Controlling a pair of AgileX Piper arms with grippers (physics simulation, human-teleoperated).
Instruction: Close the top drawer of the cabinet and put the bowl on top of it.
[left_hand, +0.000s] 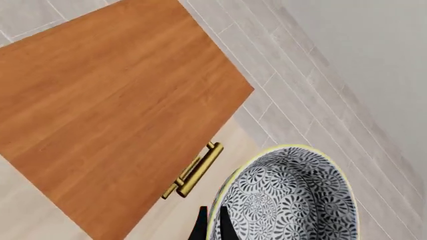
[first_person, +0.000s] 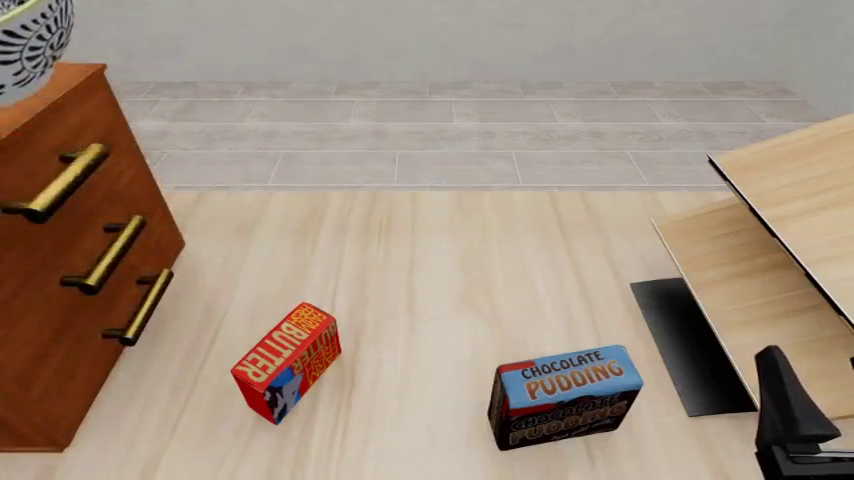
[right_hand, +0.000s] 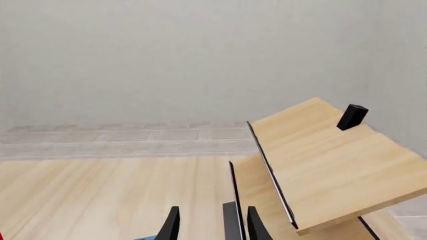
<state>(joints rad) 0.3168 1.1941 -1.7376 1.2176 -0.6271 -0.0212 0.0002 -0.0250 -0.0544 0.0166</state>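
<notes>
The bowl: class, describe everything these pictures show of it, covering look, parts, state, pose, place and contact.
The bowl is round and deep, covered inside and out with a dense black-and-white floral pattern and edged by a thin yellowish rim. It sits upright and looks empty. The left gripper pinches its rim, one finger inside and one outside. In the front view only a part shows at the top left corner, above the cabinet; whether it rests on the cabinet top cannot be told.

Room: plain, evenly lit, no strong shadows.
A pale grey wall (first_person: 467, 35) meets a floor (first_person: 467, 140) of grey rectangular tiles in staggered rows. The light-wood table (first_person: 441, 270) fills the foreground; slanted light-wood panels (first_person: 801, 200) (dark-edged) stand at its right side.
</notes>
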